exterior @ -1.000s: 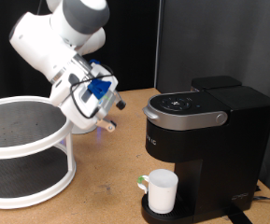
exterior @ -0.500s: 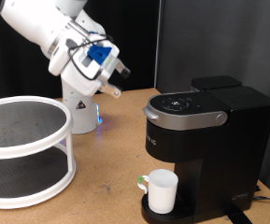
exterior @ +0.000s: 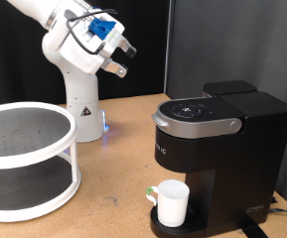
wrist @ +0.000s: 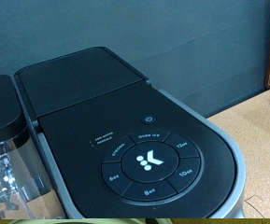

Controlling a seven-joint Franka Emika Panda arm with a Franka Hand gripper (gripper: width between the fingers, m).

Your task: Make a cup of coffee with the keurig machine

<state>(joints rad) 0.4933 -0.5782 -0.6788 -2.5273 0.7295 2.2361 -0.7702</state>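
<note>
**End effector raised above the coffee maker, mug seated on the drip tray**

We are viewing the end effector [exterior: 120, 59] high in the exterior view's upper left, well above the bench [exterior: 113, 169] and well apart from the keurig machine [exterior: 222, 149]. Compared with one second ago, when it was hanging low beside the white arm base [exterior: 80, 109], and half a second ago, when it was partway up, it is now sitting higher still, with the arm's upper links cut off by the frame's top edge. We are able to tell that the fingers are released: they are appearing as small pale tips spread apart to the right of a blue block, and nothing is visible between them.

The cup [exterior: 171, 202] is standing upright on the machine's base at the exterior view's bottom, its position unchanged across the three frames, its handle turned toward the exterior view's left. The closed lid is showing its ring of buttons [wrist: 151, 161] lit in white in the wrist view, which is looking down on the machine's top; the end effector itself is not showing there. The button lettering is small but readable. A white two-tier round shelf [exterior: 29, 159] is occupying the exterior view's left, partly cropped by the frame edge.
</note>
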